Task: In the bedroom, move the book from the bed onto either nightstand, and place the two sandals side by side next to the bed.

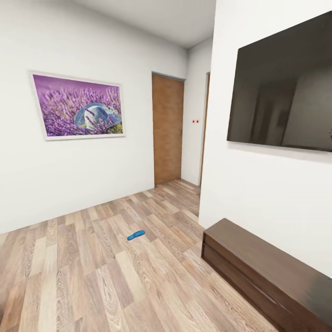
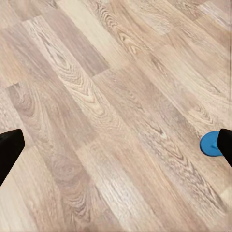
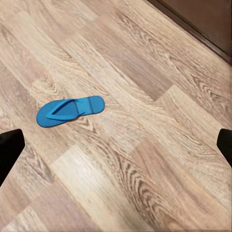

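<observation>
Right wrist view: I see one sandal point(image 3: 70, 110) flat on the wood-plank floor point(image 3: 145, 159), strap side up, lying ahead of the right pincer point(image 3: 116, 147) at about 11 o'clock from the midpoint between its fingertips and clear of both. The two dark fingertips point(image 3: 9, 150) stand far apart at the frame edges, so I read this pincer as wide open and holding nothing. The sandal is bright blue with a thin flat sole and a blue thong strap. A dark wooden cabinet point(image 3: 203, 21) edge runs past at 1 o'clock.

Left wrist view: the left pincer point(image 2: 116, 150) is likewise spread wide and empty over bare floor; a rounded blue sandal end point(image 2: 210, 144) shows at 3 o'clock, just beside one fingertip.

Head view: the sandal point(image 1: 136, 235) lies alone mid-floor. A lavender picture point(image 1: 78, 106) hangs at 10 o'clock, a brown door point(image 1: 168, 130) at 12, a dark wall screen point(image 1: 283, 87) at 2, the long low cabinet point(image 1: 267, 272) at 4.
</observation>
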Tool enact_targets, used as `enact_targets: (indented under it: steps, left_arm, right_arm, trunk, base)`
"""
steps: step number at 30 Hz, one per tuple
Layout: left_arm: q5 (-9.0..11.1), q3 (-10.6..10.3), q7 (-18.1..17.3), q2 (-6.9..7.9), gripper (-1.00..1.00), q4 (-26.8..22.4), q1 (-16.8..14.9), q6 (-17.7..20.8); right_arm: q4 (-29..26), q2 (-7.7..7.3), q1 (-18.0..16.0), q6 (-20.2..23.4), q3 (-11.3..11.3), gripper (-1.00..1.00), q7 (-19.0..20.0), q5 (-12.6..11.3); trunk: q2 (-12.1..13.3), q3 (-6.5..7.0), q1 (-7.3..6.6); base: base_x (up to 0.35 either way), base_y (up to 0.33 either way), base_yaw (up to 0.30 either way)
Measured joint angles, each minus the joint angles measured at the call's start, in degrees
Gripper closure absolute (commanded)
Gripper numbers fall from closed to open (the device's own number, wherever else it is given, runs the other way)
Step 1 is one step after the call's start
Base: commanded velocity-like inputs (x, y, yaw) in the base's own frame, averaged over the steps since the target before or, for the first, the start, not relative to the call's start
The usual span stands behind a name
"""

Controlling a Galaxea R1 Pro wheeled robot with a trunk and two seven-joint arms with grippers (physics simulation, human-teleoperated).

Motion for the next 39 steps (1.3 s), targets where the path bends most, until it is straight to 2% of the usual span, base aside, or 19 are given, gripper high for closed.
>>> enact_targets:
  steps: [39]
  left_arm:
    - [0.0,-0.1,0.0,0.0,-1.0,0.0,0.0,0.0]
  right_arm:
    - [0.0,0.0,0.0,0.0,0.0,-1.0,0.0,0.0]
  trunk:
    - [0.0,0.05,0.0]
  base:
    - [0.0,0.0,-0.192]
